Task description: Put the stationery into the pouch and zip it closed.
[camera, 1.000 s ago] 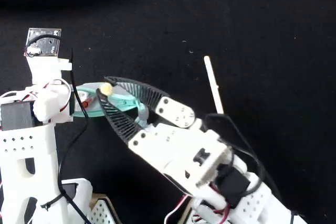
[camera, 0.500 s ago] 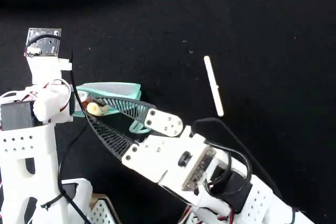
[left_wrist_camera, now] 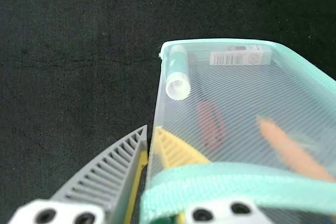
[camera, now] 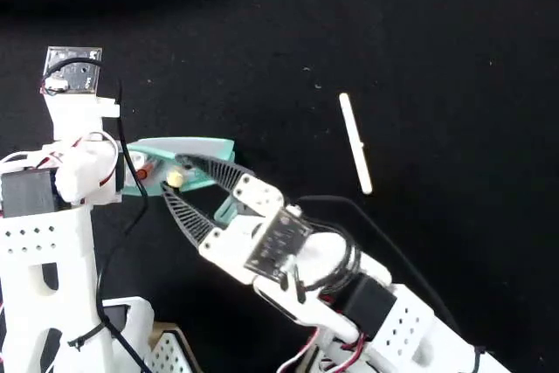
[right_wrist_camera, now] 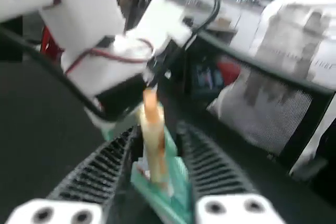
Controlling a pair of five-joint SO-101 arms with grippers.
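The right claw [camera: 173, 177] has swung from above the pouch [camera: 205, 148] down to its open mouth, beside the left arm, and its wrist has turned a little since a second ago. It has the pencil [right_wrist_camera: 153, 140] between its fingertips, the jaws opening wider than the pencil is thick. In the left wrist view the pencil's lower part shows through the clear wall, slanting down inside the pouch. It lies near a glue stick [left_wrist_camera: 177, 72] and a red pen [left_wrist_camera: 210, 124].

The left claw [left_wrist_camera: 151, 141] is clamped on the pouch's rim, one finger outside and one inside, holding the mouth up off the counter [camera: 437, 58]. The pouch itself has barely moved.

So this piece looks about ready to be let go (it seems far enough in to drop). A white stick [camera: 355, 141] lies well apart on the counter, and the zip is not yet drawn.
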